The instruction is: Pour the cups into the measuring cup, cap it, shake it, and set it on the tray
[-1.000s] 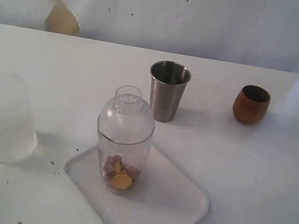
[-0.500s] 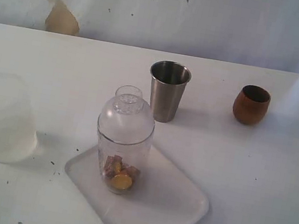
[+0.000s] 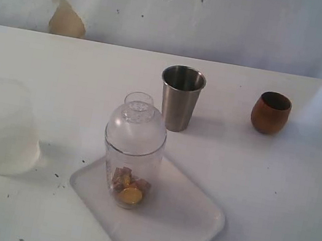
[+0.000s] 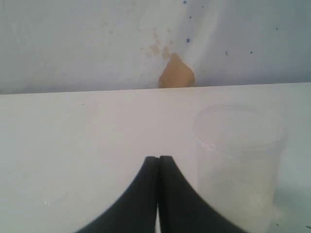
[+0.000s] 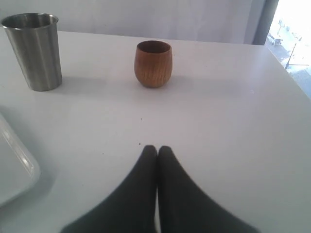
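Evidently done: capped measuring cup stands upright on the tray, pieces inside. Left pincer and right pincer clenched on nothing, likely since no step remains

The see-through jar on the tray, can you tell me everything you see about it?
The measuring cup is a tall jar of clear plastic with straight walls. A clear dome-shaped lid with a small round neck on top caps it. It stands upright on the white tray, toward the tray's left end in the exterior view, and only the tray touches it. A few small brown and yellow pieces lie at its bottom. The rest looks empty.
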Motion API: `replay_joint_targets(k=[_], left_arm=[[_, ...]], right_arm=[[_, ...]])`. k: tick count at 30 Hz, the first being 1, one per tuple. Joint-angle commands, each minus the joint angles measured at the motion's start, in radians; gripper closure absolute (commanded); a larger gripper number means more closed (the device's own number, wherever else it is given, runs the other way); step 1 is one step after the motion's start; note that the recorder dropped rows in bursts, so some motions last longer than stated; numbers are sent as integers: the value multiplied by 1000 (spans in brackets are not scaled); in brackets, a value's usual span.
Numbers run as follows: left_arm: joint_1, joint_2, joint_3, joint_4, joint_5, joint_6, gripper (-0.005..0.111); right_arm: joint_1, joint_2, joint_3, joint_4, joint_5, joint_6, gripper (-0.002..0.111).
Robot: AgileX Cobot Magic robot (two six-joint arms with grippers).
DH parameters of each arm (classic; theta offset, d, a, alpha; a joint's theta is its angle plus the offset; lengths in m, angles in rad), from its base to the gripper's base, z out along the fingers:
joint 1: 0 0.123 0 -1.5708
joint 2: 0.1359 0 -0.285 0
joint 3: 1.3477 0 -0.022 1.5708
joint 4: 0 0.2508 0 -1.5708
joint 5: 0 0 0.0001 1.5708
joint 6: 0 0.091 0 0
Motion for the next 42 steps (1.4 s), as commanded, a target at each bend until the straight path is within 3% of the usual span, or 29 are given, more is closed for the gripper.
replay_joint_targets(k=[1, 42], left_arm=[[1, -4, 5, -1, -12, -7, 107], [1, -4, 5, -1, -12, -7, 107]], right_arm=[[-8, -4, 5, -10, 9, -8, 108], [-8, -4, 5, -8, 9, -29, 108]])
